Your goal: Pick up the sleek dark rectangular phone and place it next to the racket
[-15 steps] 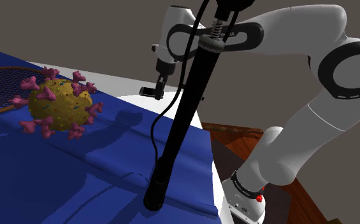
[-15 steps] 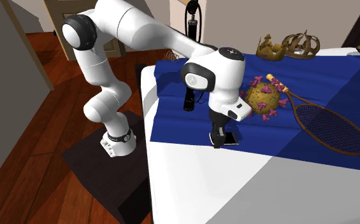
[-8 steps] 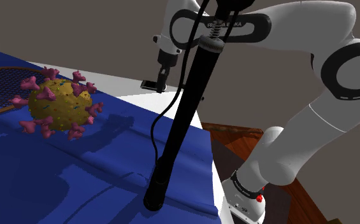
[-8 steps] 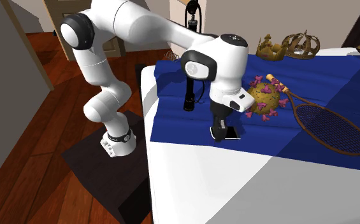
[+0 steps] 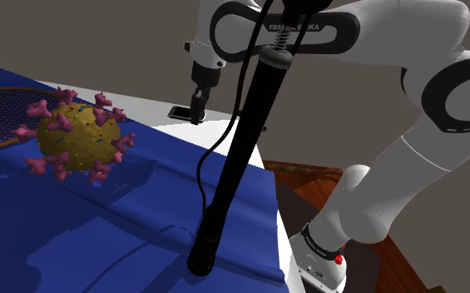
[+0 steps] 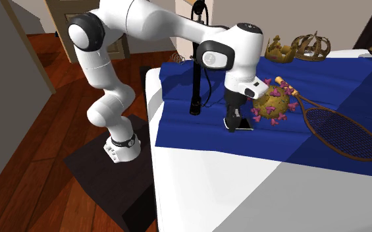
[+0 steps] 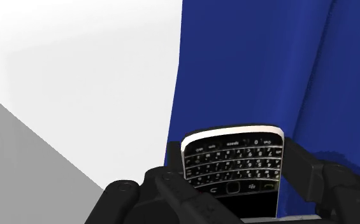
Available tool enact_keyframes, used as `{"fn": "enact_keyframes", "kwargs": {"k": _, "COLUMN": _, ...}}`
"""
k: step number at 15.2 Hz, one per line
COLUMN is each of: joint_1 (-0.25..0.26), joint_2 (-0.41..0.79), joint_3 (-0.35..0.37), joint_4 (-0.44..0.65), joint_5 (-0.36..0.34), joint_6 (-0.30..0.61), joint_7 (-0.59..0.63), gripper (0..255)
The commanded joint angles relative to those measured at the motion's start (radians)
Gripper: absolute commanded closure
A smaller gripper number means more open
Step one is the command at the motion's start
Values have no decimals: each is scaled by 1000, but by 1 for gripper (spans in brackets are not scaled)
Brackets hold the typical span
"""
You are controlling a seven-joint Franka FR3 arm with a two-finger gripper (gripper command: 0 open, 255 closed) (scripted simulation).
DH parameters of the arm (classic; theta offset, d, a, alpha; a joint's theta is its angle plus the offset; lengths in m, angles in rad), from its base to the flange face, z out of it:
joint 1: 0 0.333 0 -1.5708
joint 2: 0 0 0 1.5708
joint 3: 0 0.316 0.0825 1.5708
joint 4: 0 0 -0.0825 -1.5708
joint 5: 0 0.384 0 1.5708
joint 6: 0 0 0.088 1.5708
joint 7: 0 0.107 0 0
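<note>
shoulder close behind arm [image 5: 424, 91], second across bed [image 6: 197, 191]

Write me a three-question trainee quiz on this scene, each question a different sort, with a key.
1. True or false: the gripper is shut on the phone.
2. In the second exterior view, which thing lies nearest the phone? A) the spiky ball B) the crowns C) the black pump
3. What colour is the cloth under the racket?
Key: 1 true; 2 A; 3 blue.
</note>
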Motion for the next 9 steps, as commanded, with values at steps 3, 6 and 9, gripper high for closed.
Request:
{"fn": "enact_keyframes", "kwargs": {"k": 3, "joint_1": 43, "joint_2": 35, "joint_3": 53, "joint_4": 37, "joint_5": 2, "joint_6": -1, "joint_7": 97, "gripper": 255}}
{"fn": "enact_keyframes", "kwargs": {"k": 6, "joint_1": 75, "joint_2": 72, "joint_3": 91, "joint_4": 81, "joint_5": -2, "joint_6": -6, "joint_7": 169, "gripper": 255}}
{"fn": "enact_keyframes", "kwargs": {"k": 9, "joint_1": 109, "joint_2": 119, "joint_3": 127, "joint_4": 135, "joint_5": -10, "joint_6": -13, "joint_7": 241, "gripper": 255}}
